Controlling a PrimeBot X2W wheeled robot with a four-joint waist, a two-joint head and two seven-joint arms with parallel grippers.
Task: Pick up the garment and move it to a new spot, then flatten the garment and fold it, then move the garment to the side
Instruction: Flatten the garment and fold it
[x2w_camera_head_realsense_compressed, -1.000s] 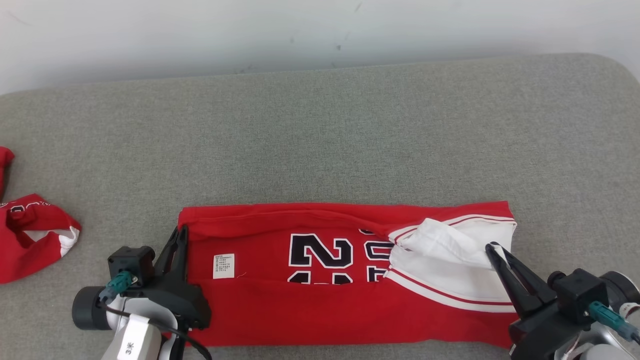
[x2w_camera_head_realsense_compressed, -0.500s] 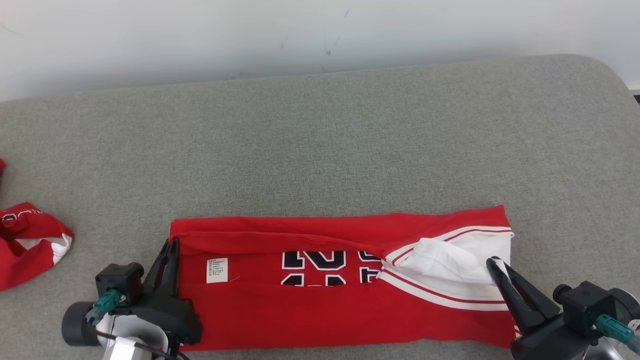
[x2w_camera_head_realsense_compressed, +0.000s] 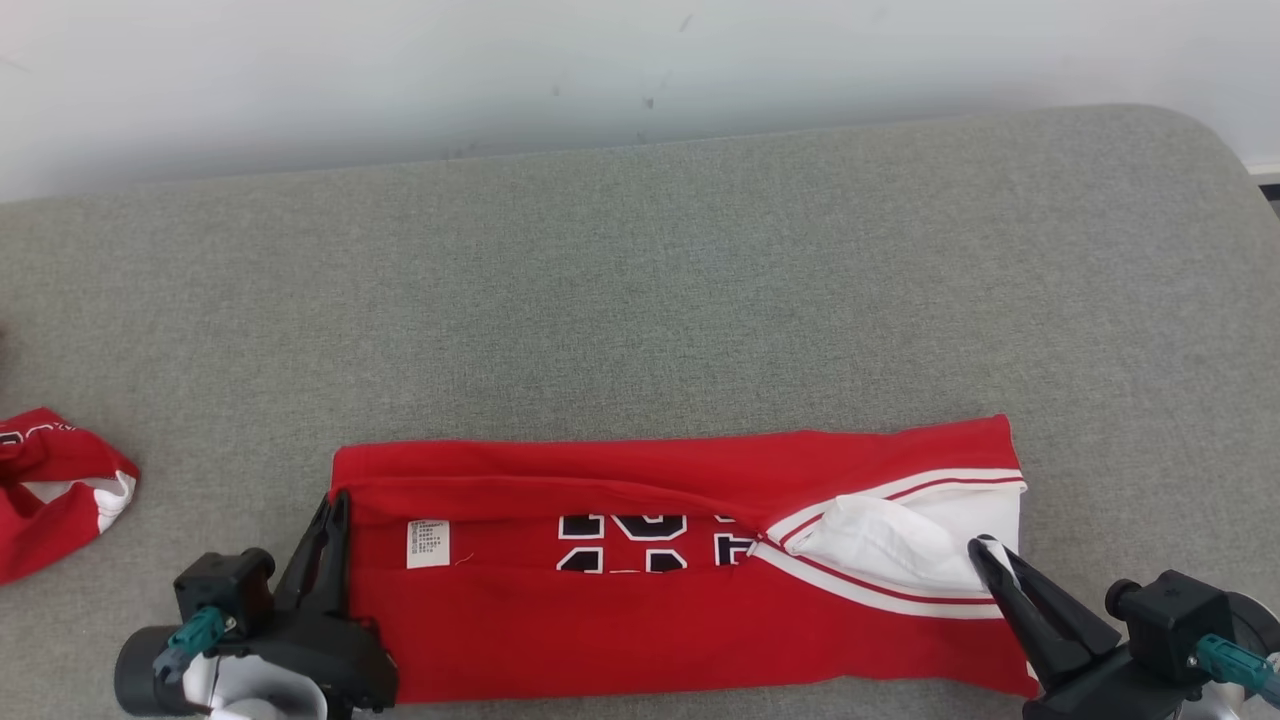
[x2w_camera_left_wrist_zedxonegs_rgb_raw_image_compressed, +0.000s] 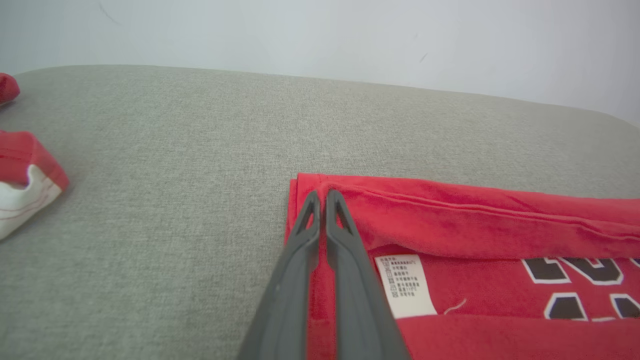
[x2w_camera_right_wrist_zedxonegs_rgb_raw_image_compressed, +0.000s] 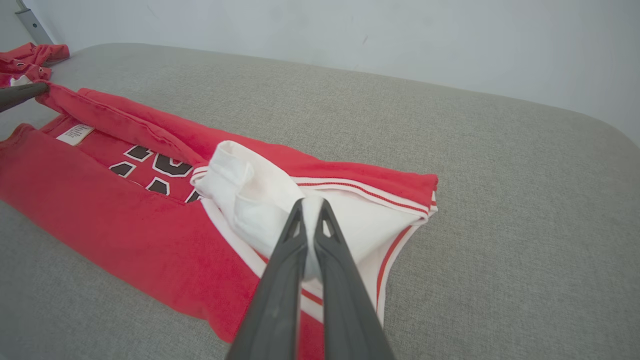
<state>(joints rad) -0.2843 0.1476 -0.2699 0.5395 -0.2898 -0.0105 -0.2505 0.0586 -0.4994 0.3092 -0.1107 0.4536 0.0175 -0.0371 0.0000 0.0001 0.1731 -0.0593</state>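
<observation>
Head view — left gripper (x2w_camera_head_realsense_compressed: 335, 505) pinches garment (x2w_camera_head_realsense_compressed: 600, 640) corner.

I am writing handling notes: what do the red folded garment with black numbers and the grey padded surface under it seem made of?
The red folded garment looks like soft, matte knit cloth, perhaps cotton or polyester: it creases and looks slightly fuzzy. The grey padded surface looks like woven upholstery fabric: a fine mottled weave, matte, with a rounded corner.
</observation>
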